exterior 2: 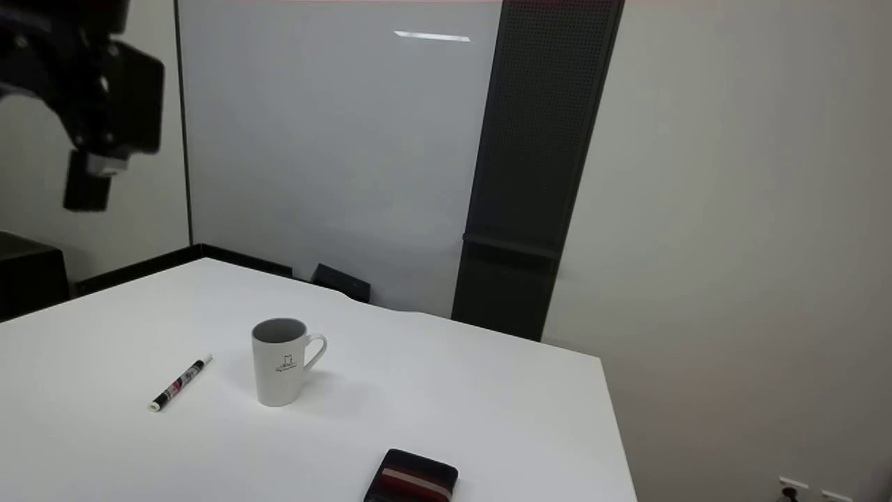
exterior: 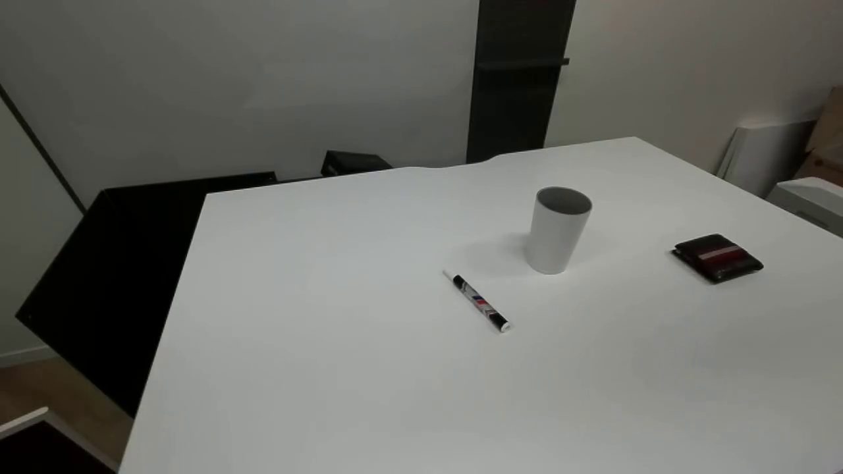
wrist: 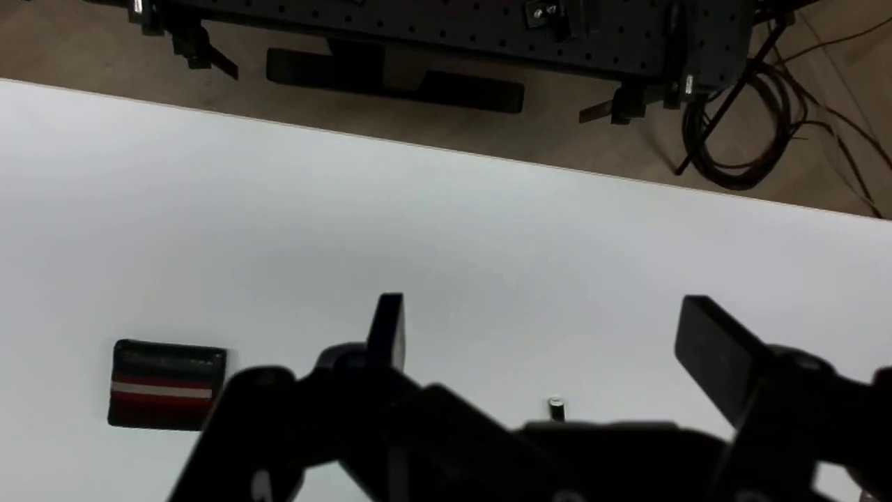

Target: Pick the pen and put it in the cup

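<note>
Nothing done yet: pen [exterior: 481, 301] lies near upright cup [exterior: 556, 236], inside the edges of the counter [exterior: 369, 342], hand [wrist: 547, 328] empty, spread apart; pick and place both left.

The cup [exterior: 556, 236] stands upright on the table [exterior: 316, 382]; the pen [exterior: 480, 301] lies on the table near the cup. In both exterior views, the pen is located to the left of the cup, and the wallet [exterior: 718, 258] lies on the table to the right.
</note>
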`<state>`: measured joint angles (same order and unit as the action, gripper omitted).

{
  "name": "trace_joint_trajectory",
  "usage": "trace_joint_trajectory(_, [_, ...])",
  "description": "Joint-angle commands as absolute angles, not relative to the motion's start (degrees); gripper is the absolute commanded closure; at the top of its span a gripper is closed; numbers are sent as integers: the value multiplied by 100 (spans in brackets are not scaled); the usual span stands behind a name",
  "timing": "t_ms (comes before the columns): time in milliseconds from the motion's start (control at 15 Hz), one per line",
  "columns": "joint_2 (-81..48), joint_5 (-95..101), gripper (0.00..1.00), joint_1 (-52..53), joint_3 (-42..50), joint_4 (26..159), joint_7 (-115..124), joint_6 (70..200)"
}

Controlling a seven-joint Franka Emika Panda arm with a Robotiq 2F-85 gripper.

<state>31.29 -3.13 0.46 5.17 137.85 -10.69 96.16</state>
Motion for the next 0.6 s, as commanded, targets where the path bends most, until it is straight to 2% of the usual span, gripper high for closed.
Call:
trace_joint_trajectory(0, [2130,-342,0,68,645,13626,-1541,10096])
trace_joint_trajectory(533, [504,429,0,43,250,13384,-1052,11800])
